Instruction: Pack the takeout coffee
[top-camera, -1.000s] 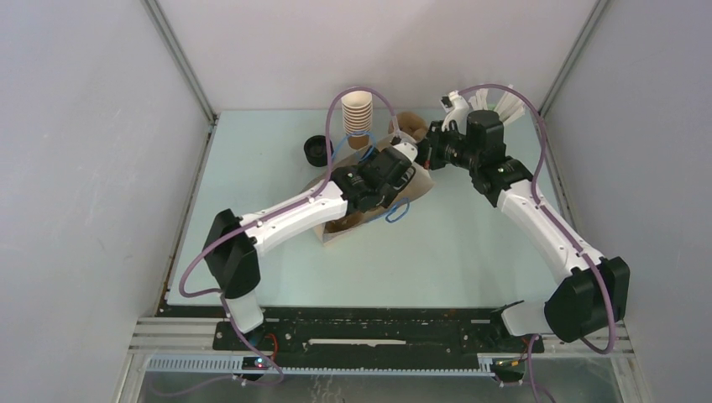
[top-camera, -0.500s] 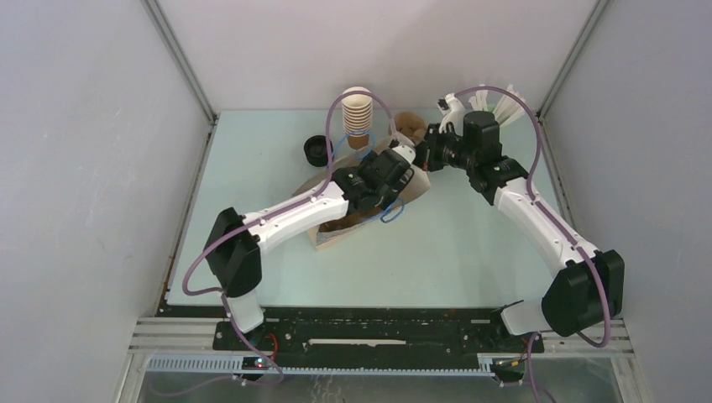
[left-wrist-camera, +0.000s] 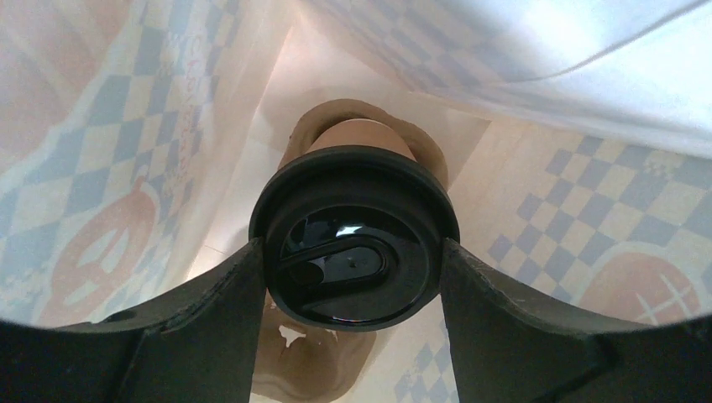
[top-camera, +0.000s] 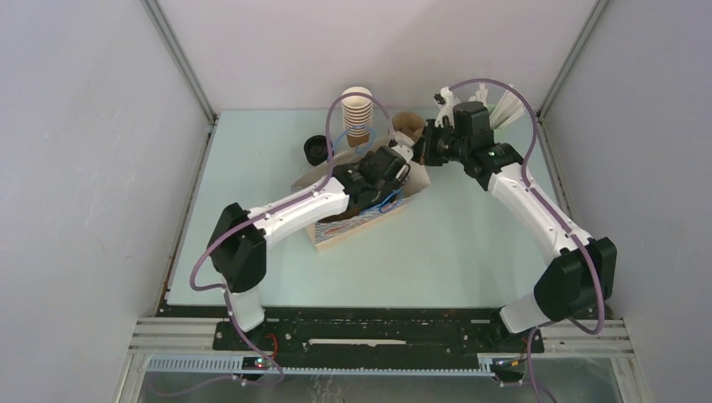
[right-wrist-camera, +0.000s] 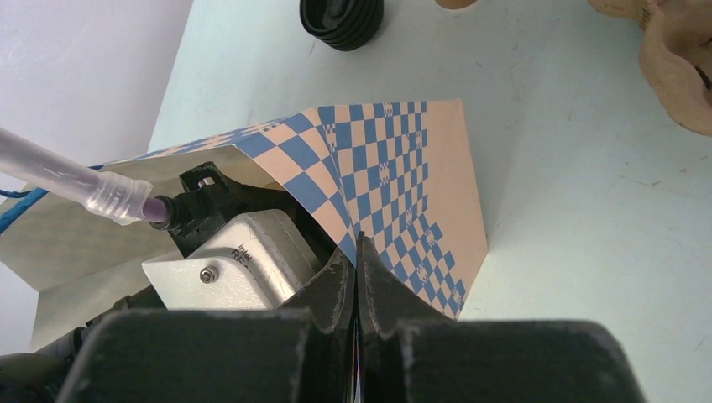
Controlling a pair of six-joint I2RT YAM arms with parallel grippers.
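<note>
Left wrist view: the left gripper (left-wrist-camera: 353,256) clamps one takeout coffee (left-wrist-camera: 357,210) between its two fingers (left-wrist-camera: 210,319), by the capped end. Its long axis runs away from the camera, bottom pointing deep into the one checkered bag (left-wrist-camera: 109,126), which apparently lies on the table (right-wrist-camera: 546,126). The right gripper (right-wrist-camera: 358,248), pressed together, pinches the bag's edge.

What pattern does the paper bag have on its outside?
A blue and tan checkerboard. The bag shows it best in the right wrist view.
</note>
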